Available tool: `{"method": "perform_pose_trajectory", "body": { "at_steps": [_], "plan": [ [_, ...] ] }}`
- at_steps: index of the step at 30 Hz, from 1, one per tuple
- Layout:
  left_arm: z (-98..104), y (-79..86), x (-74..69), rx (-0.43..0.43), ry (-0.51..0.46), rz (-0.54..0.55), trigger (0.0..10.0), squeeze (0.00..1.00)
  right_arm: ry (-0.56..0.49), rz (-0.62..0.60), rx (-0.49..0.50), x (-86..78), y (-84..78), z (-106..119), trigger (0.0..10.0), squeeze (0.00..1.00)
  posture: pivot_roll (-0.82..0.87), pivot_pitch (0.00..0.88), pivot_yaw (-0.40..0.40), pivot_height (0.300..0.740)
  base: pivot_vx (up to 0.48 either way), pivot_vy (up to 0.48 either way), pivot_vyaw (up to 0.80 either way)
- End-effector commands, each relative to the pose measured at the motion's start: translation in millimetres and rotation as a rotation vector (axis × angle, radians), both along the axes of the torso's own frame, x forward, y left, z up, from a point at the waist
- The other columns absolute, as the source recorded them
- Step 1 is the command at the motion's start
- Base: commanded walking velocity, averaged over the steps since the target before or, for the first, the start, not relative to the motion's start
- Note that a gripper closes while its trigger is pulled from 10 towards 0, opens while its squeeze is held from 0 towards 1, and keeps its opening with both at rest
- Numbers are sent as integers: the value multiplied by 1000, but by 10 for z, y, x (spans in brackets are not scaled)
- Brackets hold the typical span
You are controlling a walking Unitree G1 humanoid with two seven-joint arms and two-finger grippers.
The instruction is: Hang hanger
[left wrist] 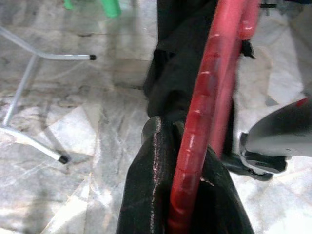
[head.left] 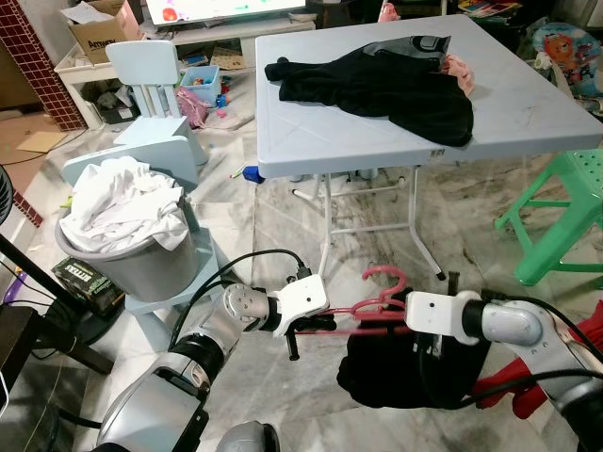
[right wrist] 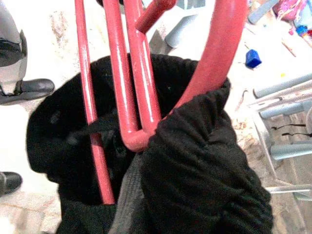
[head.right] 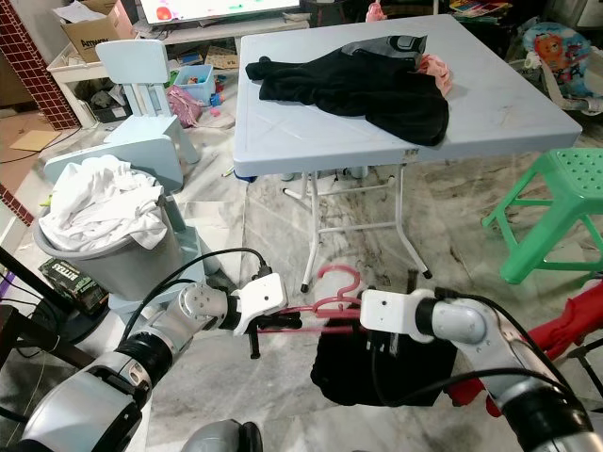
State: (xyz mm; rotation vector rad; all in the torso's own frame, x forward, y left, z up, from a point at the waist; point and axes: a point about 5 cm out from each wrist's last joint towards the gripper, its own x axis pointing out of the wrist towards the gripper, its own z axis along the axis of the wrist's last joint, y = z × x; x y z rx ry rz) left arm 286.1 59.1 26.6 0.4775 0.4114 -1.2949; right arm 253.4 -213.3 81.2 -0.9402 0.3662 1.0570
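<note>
Head views: I hold a pink hanger (head.left: pixel 372 299) low over the floor (head.left: pixel 283 226), in front of the folding worktop (head.left: pixel 528 113) and nearer me than its legs. A black garment (head.left: pixel 405 372) hangs from the hanger.
Left jaws (head.left: pixel 316 325): at the hanger's left end, nearest the laundry bucket (head.left: pixel 141 264).
Right jaws (head.left: pixel 415 325): at the hanger's right end, on the side of the green stool (head.left: pixel 556 217).
Long axis: the hanger lies roughly level, running left to right between my two arms, hook up and towards the worktop.
Nearer arm: neither; each arm has one end, so I judge the coming lift must be shared or handed to one arm.
Where to hang: I see no rail or hook here, so I judge I must find one first.
Left wrist view: my left jaws are pressed on the hanger (left wrist: pixel 204 131), the bar running away between the fingers (left wrist: pixel 146 195); black cloth and a worktop leg lie beyond.
Right wrist view: red bars of the hanger (right wrist: pixel 131 92) and bunched black garment (right wrist: pixel 204 170) cover my right jaws; I cannot tell whether they are spread or pinching. This view shows the cloth wrapped over the bars, which the head views do not.
</note>
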Motion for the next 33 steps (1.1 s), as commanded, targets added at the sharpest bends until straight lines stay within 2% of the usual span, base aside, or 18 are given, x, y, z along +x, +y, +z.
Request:
{"method": "perform_pose_trajectory", "body": {
  "at_steps": [1, 8, 11, 12, 13, 17, 23, 29, 33],
  "plan": [
    [28, 51, 48, -60, -25, 101, 0, 0, -56, 74, 23, 72, 107, 142, 10000, 1000, -109, 0, 80, 740, 0, 0, 0],
    [5, 35, 22, -103, -59, 163, 0, 0, -78, 73, -15, 177, 45, 238, 10000, 1000, -107, 0, 71, 740, 0, 0, 0],
    [30, 20, 54, -118, -96, 212, 0, 0, -163, 53, -27, 273, 42, 305, 10000, 1000, -106, 0, 67, 740, 0, 0, 0],
    [30, 20, 54, -118, -96, 212, 0, 0, -163, 53, -27, 273, 42, 305, 10000, 1000, -106, 0, 67, 740, 0, 0, 0],
    [62, 12, 89, -134, -122, 249, 0, 0, -222, 30, -19, 337, 41, 352, 10000, 1000, -106, 0, 65, 740, 0, 0, 0],
    [71, 11, 106, -133, -129, 264, 0, 0, -263, 4, 5, 371, 41, 396, 10000, 1000, -107, 0, 67, 740, 0, 0, 0],
    [71, 23, 120, -116, -137, 267, 0, 0, -243, -4, 26, 357, 13, 416, 10000, 1000, -109, 0, 74, 740, 0, 0, 0],
    [102, 38, 176, -92, -179, 297, 0, 0, -128, 12, 53, 310, -33, 429, 10000, 1000, -108, 0, 81, 740, 0, 0, 0],
    [113, 45, 195, -76, -204, 303, 0, 0, -127, 6, 61, 316, -35, 434, 10000, 1000, -107, 0, 83, 740, 0, 0, 0]
  ]
}}
